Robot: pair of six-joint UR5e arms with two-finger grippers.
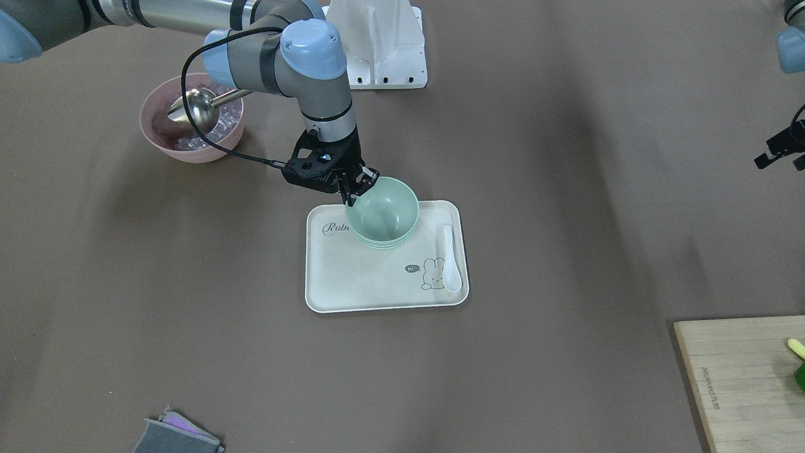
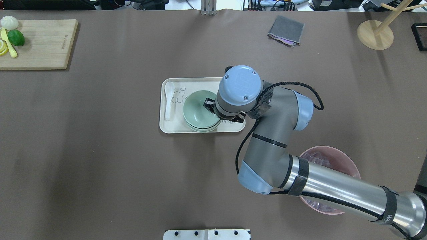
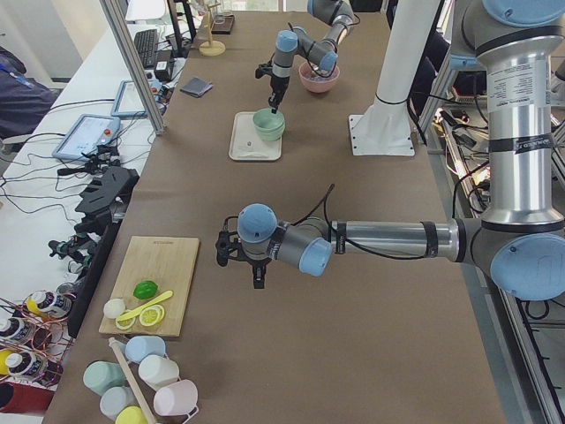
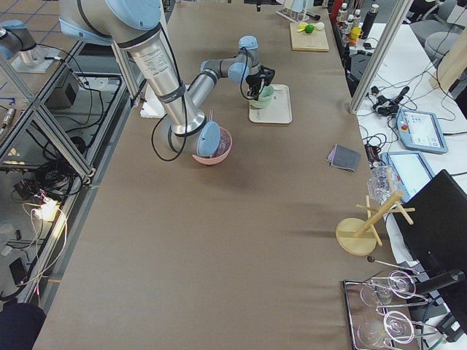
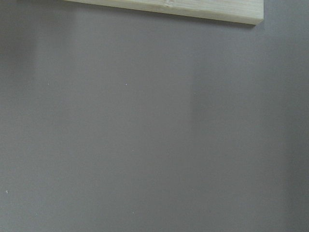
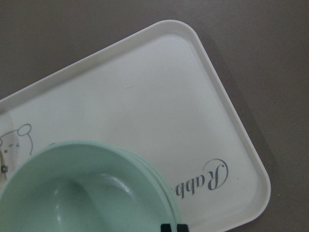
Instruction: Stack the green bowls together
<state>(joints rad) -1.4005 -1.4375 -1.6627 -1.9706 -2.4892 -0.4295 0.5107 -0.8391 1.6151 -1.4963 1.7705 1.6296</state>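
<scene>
The green bowls (image 1: 383, 211) sit nested in one stack on the cream tray (image 1: 377, 283); three rims show at the stack's edge. My right gripper (image 1: 353, 194) reaches down at the stack's side, jaws close together across the top bowl's rim. The right wrist view shows the stack (image 6: 82, 193) and the two fingertips (image 6: 166, 226) at the rim. From overhead the wrist covers the stack's right side (image 2: 196, 110). My left gripper (image 1: 780, 157) hangs over bare table far from the tray; it is open.
A white spoon (image 1: 450, 258) lies on the tray beside the stack. A pink bowl (image 1: 188, 126) with a metal scoop and ice stands near the right arm. A wooden cutting board (image 2: 40, 43) with fruit lies at the far left, a grey cloth (image 2: 286, 30) at the far right.
</scene>
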